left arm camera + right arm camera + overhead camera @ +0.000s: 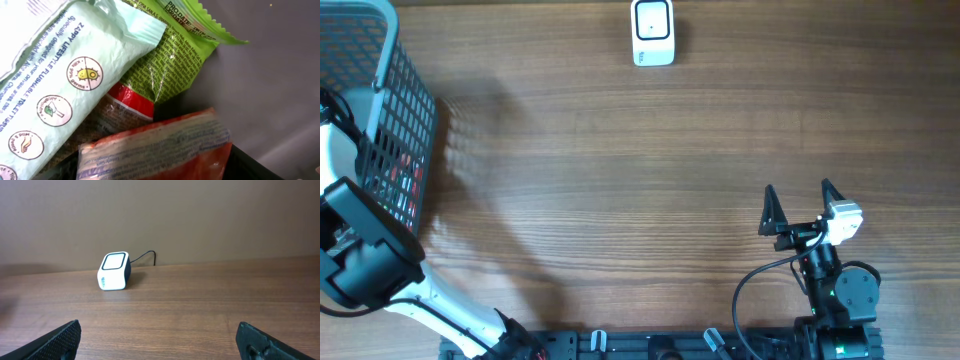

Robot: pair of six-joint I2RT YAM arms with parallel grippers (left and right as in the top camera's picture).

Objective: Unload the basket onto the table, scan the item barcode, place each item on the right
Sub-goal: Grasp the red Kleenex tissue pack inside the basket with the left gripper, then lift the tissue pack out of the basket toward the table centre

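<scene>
In the left wrist view a red packet (155,147) with a pale printed panel lies between the dark jaws of my left gripper (150,170), filling the gap from side to side; whether the jaws press on it is unclear. A pale green wipes pack (65,85) and a green printed packet (170,65) lie behind it. Overhead, the left arm (360,250) reaches into the grey mesh basket (390,120), which hides the gripper. The white barcode scanner (652,33) stands at the table's far edge, also seen as the scanner (114,271) ahead of my right gripper (798,205), which is open and empty.
The basket's grey floor (270,90) shows to the right of the packets. A cable (145,256) runs from the scanner along the back wall. Wooden tabletop (620,180) lies between the basket, the scanner and the right arm.
</scene>
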